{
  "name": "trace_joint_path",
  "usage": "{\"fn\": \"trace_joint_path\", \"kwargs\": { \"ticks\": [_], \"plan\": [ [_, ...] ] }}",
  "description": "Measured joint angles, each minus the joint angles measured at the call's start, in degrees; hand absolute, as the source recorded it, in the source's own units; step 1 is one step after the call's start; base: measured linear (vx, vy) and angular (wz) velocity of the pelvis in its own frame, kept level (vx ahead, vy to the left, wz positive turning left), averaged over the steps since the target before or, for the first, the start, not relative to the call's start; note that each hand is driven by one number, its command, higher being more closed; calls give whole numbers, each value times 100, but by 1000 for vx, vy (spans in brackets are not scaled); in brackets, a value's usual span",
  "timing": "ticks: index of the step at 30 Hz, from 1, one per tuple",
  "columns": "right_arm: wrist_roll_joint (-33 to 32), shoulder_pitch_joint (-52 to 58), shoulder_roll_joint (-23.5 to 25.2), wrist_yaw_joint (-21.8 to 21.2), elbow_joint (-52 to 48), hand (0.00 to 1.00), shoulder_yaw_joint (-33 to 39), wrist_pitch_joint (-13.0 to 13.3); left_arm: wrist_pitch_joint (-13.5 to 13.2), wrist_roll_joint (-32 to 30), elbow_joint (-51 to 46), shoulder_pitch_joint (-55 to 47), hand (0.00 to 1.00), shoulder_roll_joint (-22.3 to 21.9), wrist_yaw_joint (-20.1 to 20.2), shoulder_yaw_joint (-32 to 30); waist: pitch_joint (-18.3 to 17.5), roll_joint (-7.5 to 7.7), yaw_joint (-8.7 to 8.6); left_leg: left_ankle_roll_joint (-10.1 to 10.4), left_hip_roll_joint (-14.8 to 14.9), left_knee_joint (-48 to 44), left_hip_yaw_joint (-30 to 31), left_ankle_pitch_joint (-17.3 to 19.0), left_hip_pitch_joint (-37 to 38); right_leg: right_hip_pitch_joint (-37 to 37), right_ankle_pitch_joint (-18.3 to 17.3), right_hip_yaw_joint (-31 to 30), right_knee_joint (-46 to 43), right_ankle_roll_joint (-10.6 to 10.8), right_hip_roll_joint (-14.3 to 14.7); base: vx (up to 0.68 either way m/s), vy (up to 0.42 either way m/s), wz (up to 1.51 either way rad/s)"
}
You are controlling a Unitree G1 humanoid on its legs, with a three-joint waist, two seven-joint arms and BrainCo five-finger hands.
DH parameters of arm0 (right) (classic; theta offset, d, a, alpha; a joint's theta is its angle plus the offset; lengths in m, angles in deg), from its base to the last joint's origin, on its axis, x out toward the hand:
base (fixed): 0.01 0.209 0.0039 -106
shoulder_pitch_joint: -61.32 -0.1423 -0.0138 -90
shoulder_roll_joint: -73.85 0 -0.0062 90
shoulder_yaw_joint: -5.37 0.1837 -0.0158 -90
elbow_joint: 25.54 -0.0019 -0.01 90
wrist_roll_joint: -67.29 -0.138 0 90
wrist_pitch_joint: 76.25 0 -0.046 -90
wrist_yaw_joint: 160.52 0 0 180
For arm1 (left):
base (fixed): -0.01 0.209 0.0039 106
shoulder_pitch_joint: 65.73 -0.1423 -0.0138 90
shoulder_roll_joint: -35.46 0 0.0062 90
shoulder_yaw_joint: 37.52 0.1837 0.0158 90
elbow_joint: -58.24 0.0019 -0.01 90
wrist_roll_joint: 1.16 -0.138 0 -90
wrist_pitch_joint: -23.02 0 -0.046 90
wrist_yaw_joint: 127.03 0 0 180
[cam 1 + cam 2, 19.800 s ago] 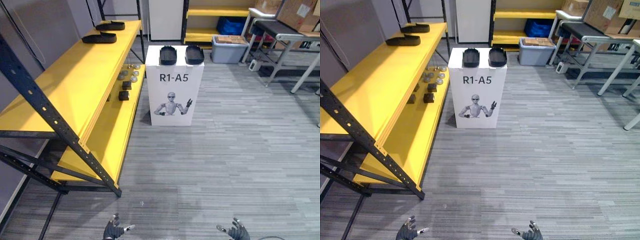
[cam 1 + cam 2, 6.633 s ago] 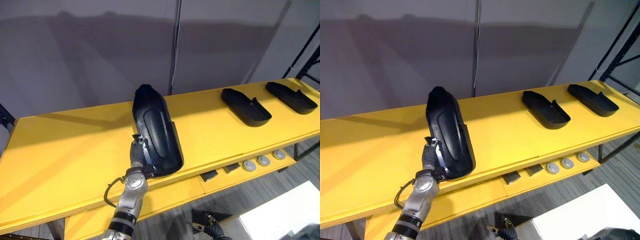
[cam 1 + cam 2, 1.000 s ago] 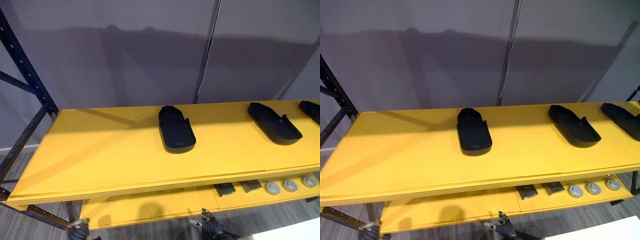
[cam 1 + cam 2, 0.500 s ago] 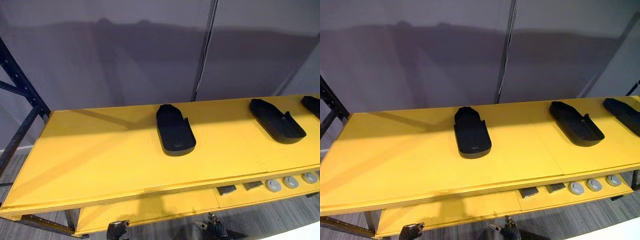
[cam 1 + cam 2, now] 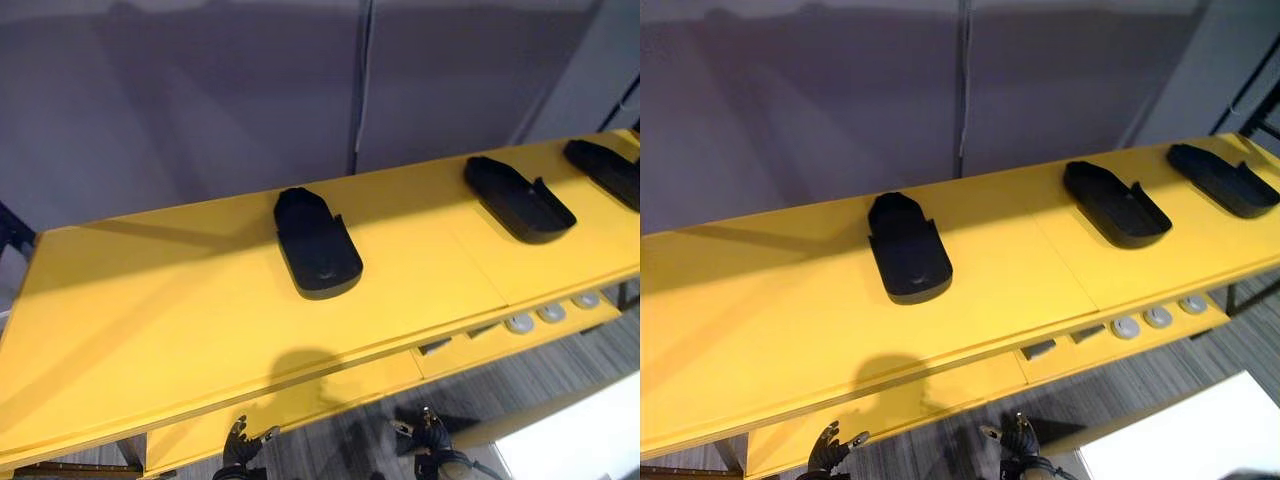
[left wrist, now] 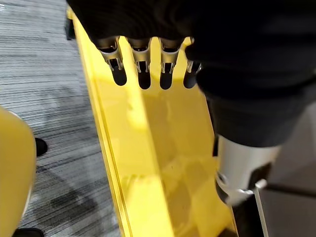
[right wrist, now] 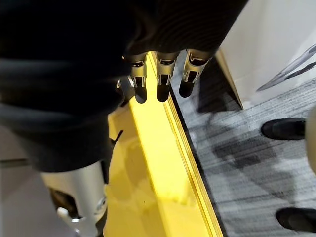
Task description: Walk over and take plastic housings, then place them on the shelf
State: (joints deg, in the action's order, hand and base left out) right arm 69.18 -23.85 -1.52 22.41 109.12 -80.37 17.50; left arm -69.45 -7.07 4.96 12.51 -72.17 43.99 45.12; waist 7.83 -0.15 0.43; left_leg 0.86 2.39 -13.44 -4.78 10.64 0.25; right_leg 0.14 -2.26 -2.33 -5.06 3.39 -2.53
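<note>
Three black housings lie on the yellow top shelf. The first housing is about midway along and nearer the back edge than the front. The second housing is well to its right, and the third housing is by the right end. Both hands hang below the front edge and hold nothing — the left hand and right hand have straight, loosely spread fingers. Small grey discs sit on the lower shelf.
</note>
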Motion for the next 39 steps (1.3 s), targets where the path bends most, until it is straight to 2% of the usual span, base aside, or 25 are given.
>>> {"fn": "trace_joint_path", "kwargs": {
  "ticks": [2,6,7,8,9,10,12,13,14,15,16,18,22,24,25,26,27,28,31,32,33,35,37,38,39],
  "plan": [
    [80,-5,-27,0,-174,0,-3,-1,-21,4,-174,74,0,3,-18,-10,63,18,25,-27,19,-200,-130,123,-137,203,70,-230,-95,39,36,-147,112,-71],
    [324,-220,-85,-1,-514,0,-118,-9,-73,3,-405,212,0,19,-72,-31,278,70,64,-204,114,-609,-950,275,-555,869,381,-954,-212,205,90,-201,135,-97],
    [325,-261,-76,0,-531,0,-119,-11,-77,3,-428,243,0,11,-79,-22,305,76,53,-276,134,-641,-1052,270,-638,963,376,-928,-262,202,63,-226,83,-93],
    [377,-336,-75,0,-542,0,-138,-17,-76,0,-429,353,0,28,-74,-11,356,92,79,-353,171,-647,-1265,239,-747,1301,331,-400,-755,217,-86,-167,47,-75],
    [511,-367,-97,-2,-541,0,-220,-18,-75,-2,-420,439,0,38,-74,31,383,93,90,-398,188,-608,-1406,203,-779,1553,34,85,-1531,185,-188,-131,24,-65],
    [571,-363,-98,-5,-534,0,-232,-18,-74,-5,-410,470,0,53,-67,93,398,94,78,-408,185,-574,-1443,183,-768,1597,-200,199,-1940,171,-223,-78,-16,-34],
    [691,-245,-110,-3,-407,0,-275,-11,-74,-109,-348,541,0,140,-21,406,365,143,28,-381,89,-333,-1429,4,-653,1297,-1001,455,-3029,201,-312,-17,-75,4],
    [695,-242,-108,-3,-311,0,-280,-11,-75,-112,-344,566,0,148,-14,442,336,184,28,-365,68,-283,-1437,-42,-646,1168,-1116,510,-3008,234,-333,40,-112,5],
    [708,-276,-126,-5,-96,0,-326,-13,-75,-120,-299,668,0,172,17,445,260,319,62,-314,-18,-236,-1446,-148,-723,935,-1297,682,-2369,249,-444,41,-103,-10],
    [740,-297,-145,-8,-7,0,-335,-18,-71,-121,-245,723,0,174,24,443,229,357,75,-267,-55,-183,-1430,-205,-781,873,-1326,766,-2013,194,-435,35,-133,-40],
    [767,-455,-259,-3,185,0,-357,-17,-53,-125,-107,779,0,160,32,443,159,282,81,-225,-40,40,-1369,-358,-865,830,-1115,758,-1423,-67,-261,13,-117,-51],
    [765,-537,-458,50,449,0,-367,-17,-44,-129,-50,759,0,160,47,617,61,208,51,-123,56,406,-1254,-603,-820,739,-703,538,-864,-137,-56,7,-82,-65],
    [765,-507,-513,80,584,0,-213,-17,-48,-191,147,757,0,176,54,715,-34,172,43,-61,201,612,-1582,-672,-517,605,-303,311,-368,-151,127,-21,-30,-79],
    [764,-521,-475,90,595,0,-223,-16,-31,-231,313,761,0,172,52,705,-63,128,44,-55,345,630,-1931,-680,-346,620,-185,969,-250,-249,33,-96,-67,-107],
    [765,-530,-464,90,597,0,-222,-19,-13,-231,309,751,0,178,53,709,-57,102,41,-51,367,633,-2199,-678,-213,713,-444,2048,-704,-403,-362,-104,-40,-110],
    [764,-518,-435,88,615,0,-228,-21,-12,-231,276,737,0,194,50,707,-66,110,70,-35,372,630,-2451,-668,-91,794,-471,2882,-1118,-357,-738,-82,-28,-153],
    [765,-561,-370,88,650,0,-243,-21,-3,-228,279,702,0,238,44,655,-56,101,102,-3,404,613,-2771,-646,83,971,-493,3664,-1509,-397,-939,-30,-14,-131],
    [764,-572,-365,88,650,0,-261,-21,-3,-229,286,699,0,246,44,656,-55,99,115,10,387,612,-2805,-638,111,990,-496,3766,-1526,-429,-938,-43,-101,-143],
    [763,-470,-380,88,659,0,-325,-27,-3,-227,451,768,0,247,61,683,-40,-17,31,215,644,319,-2680,-489,151,931,-471,3425,-1338,-621,-597,-83,-174,-88],
    [752,-378,-336,88,657,0,-327,-27,-5,-227,451,753,0,257,62,664,-22,-12,49,231,895,-122,-2621,-314,76,854,-467,3247,-1137,-626,-368,-84,-218,-86],
    [734,-299,-321,90,629,0,-326,-26,-2,-227,452,745,0,261,64,661,9,-63,36,212,1169,-629,-2517,-152,-56,790,-485,3124,-988,-658,-151,-81,-218,-89],
    [662,-179,-324,103,623,0,-329,-26,4,-226,454,754,0,253,70,661,88,-61,36,119,1429,-1229,-2288,-61,-275,780,-484,2927,-857,-659,84,-63,-171,-71],
    [632,-170,-330,142,631,0,-324,-29,8,-221,461,731,0,245,70,660,235,-49,42,310,1328,-1426,-1537,134,-359,787,-465,2484,-814,-655,288,-68,-127,-76],
    [630,-194,-363,165,638,0,-320,-29,28,-217,501,685,0,235,65,657,261,-61,43,468,1050,-1372,-863,282,-393,801,-451,2219,-796,-664,367,-73,-69,-74],
    [631,-210,-371,168,646,0,-320,-29,40,-215,501,657,0,236,59,653,269,-50,47,546,888,-1317,-547,333,-405,803,-444,2080,-773,-654,406,-67,-56,-100]
  ]
}}
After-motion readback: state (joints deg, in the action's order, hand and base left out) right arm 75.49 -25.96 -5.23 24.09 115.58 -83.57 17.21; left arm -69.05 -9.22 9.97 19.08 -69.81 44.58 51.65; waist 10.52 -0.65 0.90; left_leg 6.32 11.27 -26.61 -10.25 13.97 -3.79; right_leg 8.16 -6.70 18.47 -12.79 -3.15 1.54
